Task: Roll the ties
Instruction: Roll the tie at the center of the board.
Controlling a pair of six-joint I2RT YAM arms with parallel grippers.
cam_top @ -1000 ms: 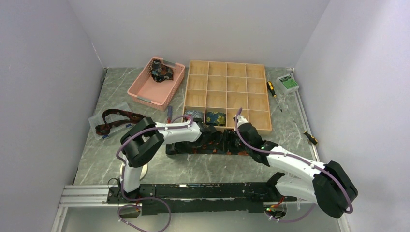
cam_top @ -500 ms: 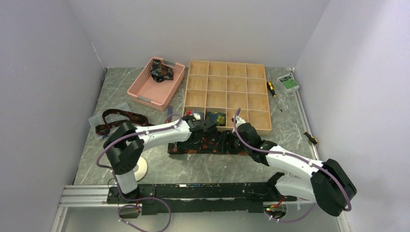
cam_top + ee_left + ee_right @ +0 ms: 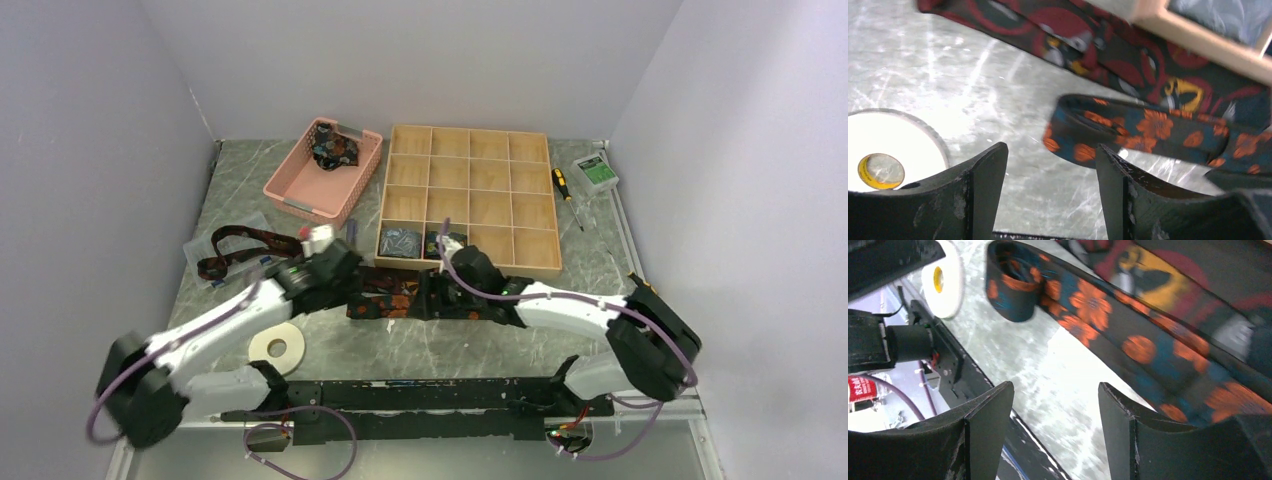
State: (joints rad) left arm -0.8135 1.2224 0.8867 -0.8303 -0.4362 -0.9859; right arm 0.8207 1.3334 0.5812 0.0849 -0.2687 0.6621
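Pink plastic basket [image 3: 300,203] at the far left of the table [image 3: 450,350], with one bundled tie [image 3: 332,150], dark and flowered, inside. Right beside it, wooden tray [image 3: 468,160] of many square compartments; in its nearest row, grey-blue roll [image 3: 401,242] in the leftmost compartment and yellow-flowered roll [image 3: 447,241] in the next one, partly hidden behind the right arm. Just in front of the tray, flat on the table, orange-flowered tie [image 3: 392,303], stretched from left to right between the two arms, and just behind it a red and yellow tie [image 3: 1128,70]. Maroon left part of that same tie [image 3: 245,243] near the left wall. White tape ring [image 3: 277,347] near the left arm. From above only: basket, whole tray, maroon end of the red and yellow tie, two screwdrivers [image 3: 565,185] to the right of the tray. From the wrists only: yellow spot in the hole of the tape ring. From the left wrist: left end of the orange-flowered tie folded back into a small flat loop, plus a corner of the tray with grey-blue cloth in it. From the right wrist: same end seen along the tie, standing as a little curl. Left gripper [image 3: 1048,192] released, fingers wide apart above bare table, just beside the loop, grasping nothing. Right gripper [image 3: 1055,432] released too, fingers apart near the edge of the tie, grasping nothing.
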